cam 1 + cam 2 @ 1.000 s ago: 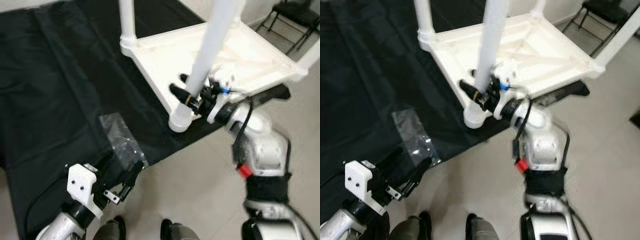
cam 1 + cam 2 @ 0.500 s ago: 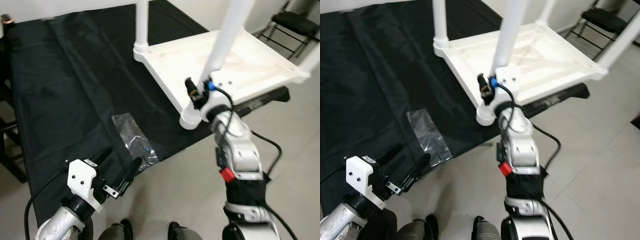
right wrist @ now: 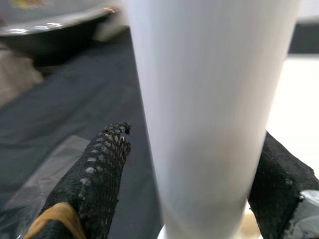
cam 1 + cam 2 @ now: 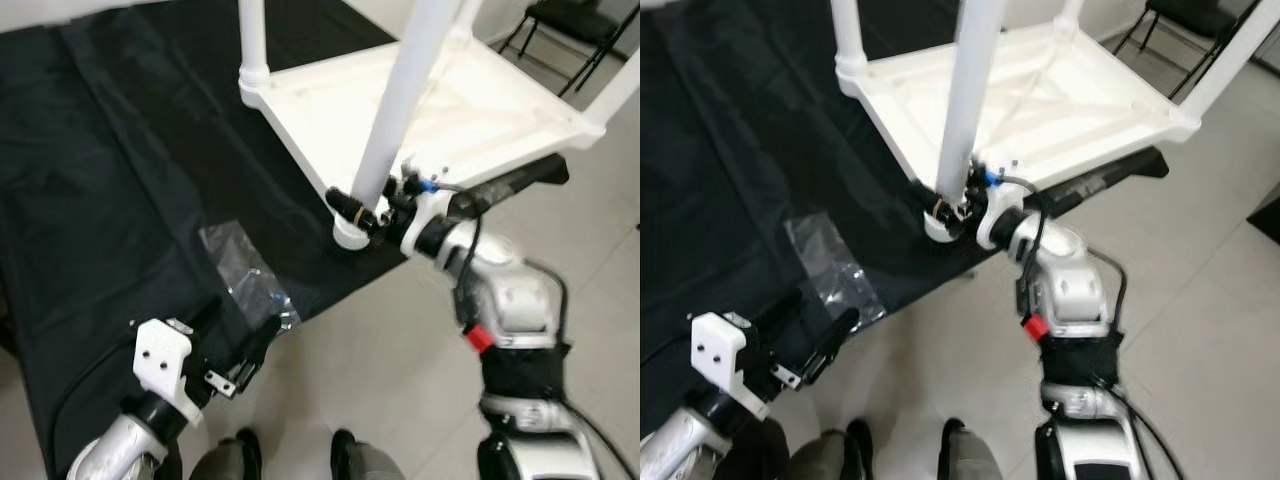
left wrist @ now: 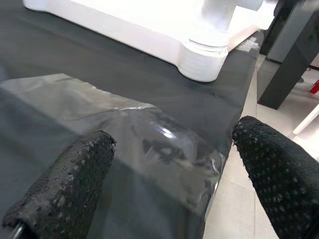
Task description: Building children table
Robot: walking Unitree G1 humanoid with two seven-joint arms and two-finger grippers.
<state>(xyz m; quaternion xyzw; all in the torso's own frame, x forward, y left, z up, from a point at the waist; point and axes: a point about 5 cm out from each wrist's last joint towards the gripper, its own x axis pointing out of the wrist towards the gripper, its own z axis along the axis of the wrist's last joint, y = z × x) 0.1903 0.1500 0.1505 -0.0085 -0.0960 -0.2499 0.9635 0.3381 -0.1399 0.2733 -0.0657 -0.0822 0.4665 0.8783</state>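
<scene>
A white children's table point(image 4: 300, 125) lies upside down on a black cloth point(image 4: 100, 180), legs pointing up. My right gripper point(image 4: 365, 203) is open around the near table leg point(image 4: 405, 90), just above the round socket point(image 4: 350, 235) at the table's corner. In the right wrist view the leg point(image 3: 209, 114) stands between the two black fingers point(image 3: 99, 169). My left gripper point(image 4: 243, 318) hovers open and low, just short of a clear plastic bag point(image 4: 245, 275) lying flat on the cloth. The bag point(image 5: 149, 134) lies between and just beyond the left fingers, which hold nothing.
A second leg point(image 4: 252, 40) rises at the table's far left corner. The cloth-covered edge of the work table sticks out from under the table on the right. A dark folding chair point(image 4: 570, 25) stands at the back right. Pale tiled floor point(image 4: 400, 340) lies in front, my feet point(image 4: 240, 460) on it.
The head views have shifted with the camera. My right gripper stays around the near leg and now sits closer to the socket. The left gripper still hovers open by the bag.
</scene>
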